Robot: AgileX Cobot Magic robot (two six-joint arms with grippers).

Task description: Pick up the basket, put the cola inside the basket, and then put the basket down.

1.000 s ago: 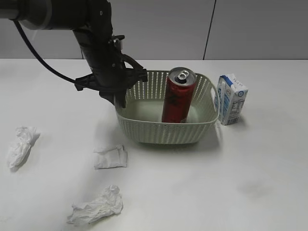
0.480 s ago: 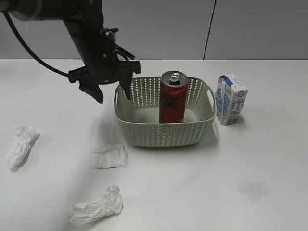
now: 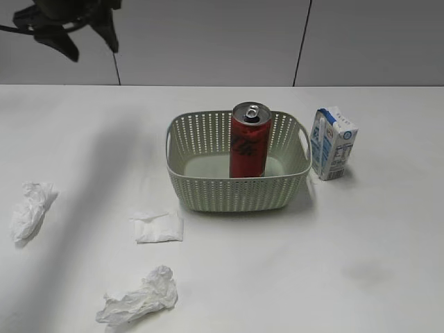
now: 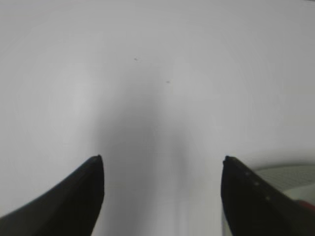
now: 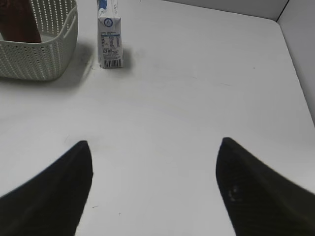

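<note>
The pale sage-green basket [image 3: 208,187] rests on the white table at centre. The red cola can [image 3: 249,142] stands upright inside it. My left gripper [image 3: 90,38] is open and empty, high at the top left, well clear of the basket. In the left wrist view the left gripper [image 4: 162,160] hangs over bare table, with the basket's rim [image 4: 290,174] at the lower right. My right gripper [image 5: 153,142] is open and empty over bare table. The basket [image 5: 34,54] and the can [image 5: 19,22] show at the top left of the right wrist view.
A blue-and-white carton [image 3: 333,142] stands just right of the basket; it also shows in the right wrist view [image 5: 109,37]. Crumpled white tissues lie at left [image 3: 31,208], in front of the basket [image 3: 158,227] and at the near left [image 3: 139,297].
My left gripper let go of the basket's left rim, opened, and rose up and to the left. The basket settled flat on the table with the can upright in it.
</note>
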